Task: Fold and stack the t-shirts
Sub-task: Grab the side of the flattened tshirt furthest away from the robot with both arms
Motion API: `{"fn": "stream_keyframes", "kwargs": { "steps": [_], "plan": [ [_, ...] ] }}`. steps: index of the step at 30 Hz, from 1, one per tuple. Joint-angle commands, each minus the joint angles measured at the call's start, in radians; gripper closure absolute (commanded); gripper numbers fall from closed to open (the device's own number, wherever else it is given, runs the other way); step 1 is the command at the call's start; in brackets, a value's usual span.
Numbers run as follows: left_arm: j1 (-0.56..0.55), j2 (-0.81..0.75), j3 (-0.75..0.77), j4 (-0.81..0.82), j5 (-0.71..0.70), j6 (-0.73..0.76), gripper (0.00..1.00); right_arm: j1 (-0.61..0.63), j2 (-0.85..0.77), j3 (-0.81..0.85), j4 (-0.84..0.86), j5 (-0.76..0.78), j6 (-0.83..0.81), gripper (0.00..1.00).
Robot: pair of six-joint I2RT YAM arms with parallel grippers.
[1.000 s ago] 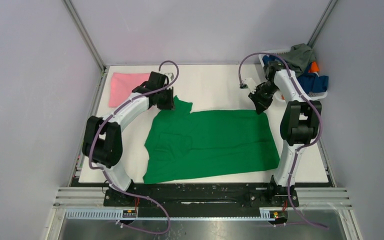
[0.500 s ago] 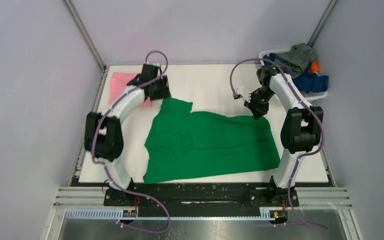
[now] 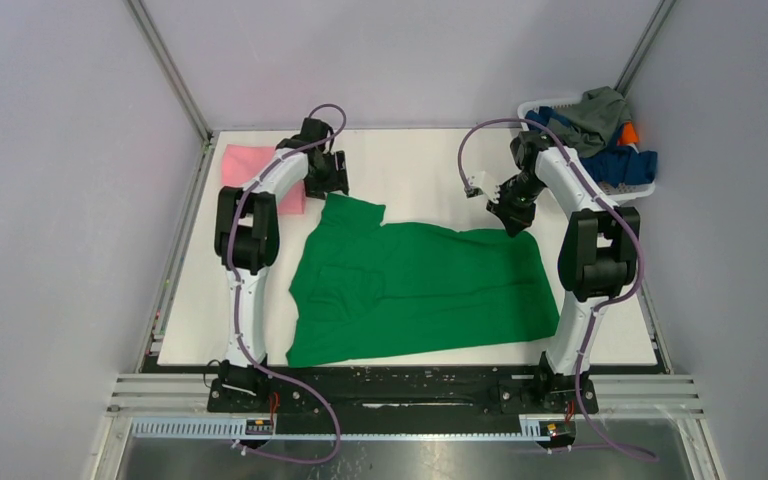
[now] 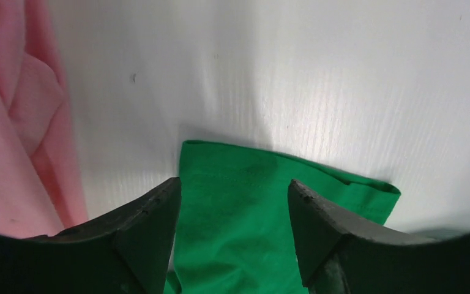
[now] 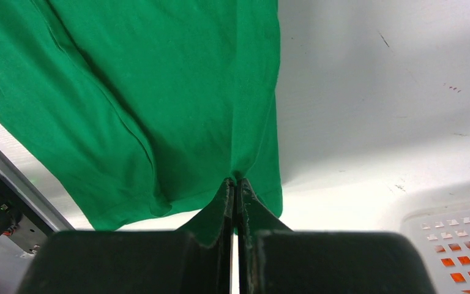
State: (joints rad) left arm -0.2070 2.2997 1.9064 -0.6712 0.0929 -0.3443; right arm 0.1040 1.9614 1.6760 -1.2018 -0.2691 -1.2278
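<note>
A bright green t-shirt (image 3: 420, 290) lies spread on the white table (image 3: 420, 165), its far-left sleeve (image 4: 251, 165) flat on the surface. My left gripper (image 3: 331, 186) hovers open over that sleeve's end; in the left wrist view the fingers (image 4: 234, 184) stand apart with green cloth between and below them, gripping nothing. My right gripper (image 3: 513, 222) is shut on the shirt's far-right edge, where the right wrist view shows fabric (image 5: 159, 92) pinched at the fingertips (image 5: 235, 181). A folded light pink t-shirt (image 3: 243, 163) lies at the far left, beside the left gripper (image 4: 12, 153).
A white slotted basket (image 3: 642, 188) at the far right corner holds grey-olive (image 3: 600, 108), dark blue (image 3: 622, 165) and orange (image 3: 629, 132) shirts; its rim (image 5: 453, 245) shows close to the right gripper. Metal frame posts rise at both far corners.
My left gripper has opened and let go of the green sleeve, which now lies flat, and its arm has swung upright. The right gripper has hardly moved, still pinching the shirt.
</note>
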Motion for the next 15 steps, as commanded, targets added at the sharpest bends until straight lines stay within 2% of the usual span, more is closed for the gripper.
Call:
{"fn": "stream_keyframes", "kwargs": {
  "steps": [1,4,10,11,15],
  "plan": [
    [-0.028,0.039,0.052,-0.093,-0.037,0.032,0.36,0.004,0.007,0.025,-0.012,0.016,0.007,1.00],
    [-0.049,0.080,0.099,-0.144,-0.077,0.028,0.39,0.003,0.008,0.027,-0.010,0.017,0.008,1.00],
    [-0.083,0.110,0.151,-0.220,-0.194,-0.010,0.57,-0.003,-0.006,0.024,-0.009,0.017,0.010,1.00],
    [-0.087,0.119,0.170,-0.234,-0.208,-0.017,0.63,-0.002,-0.007,0.024,-0.009,0.015,0.012,1.00],
    [-0.101,0.152,0.233,-0.260,-0.237,-0.008,1.00,-0.003,-0.012,0.022,-0.003,0.013,0.012,1.00]
  ]
}}
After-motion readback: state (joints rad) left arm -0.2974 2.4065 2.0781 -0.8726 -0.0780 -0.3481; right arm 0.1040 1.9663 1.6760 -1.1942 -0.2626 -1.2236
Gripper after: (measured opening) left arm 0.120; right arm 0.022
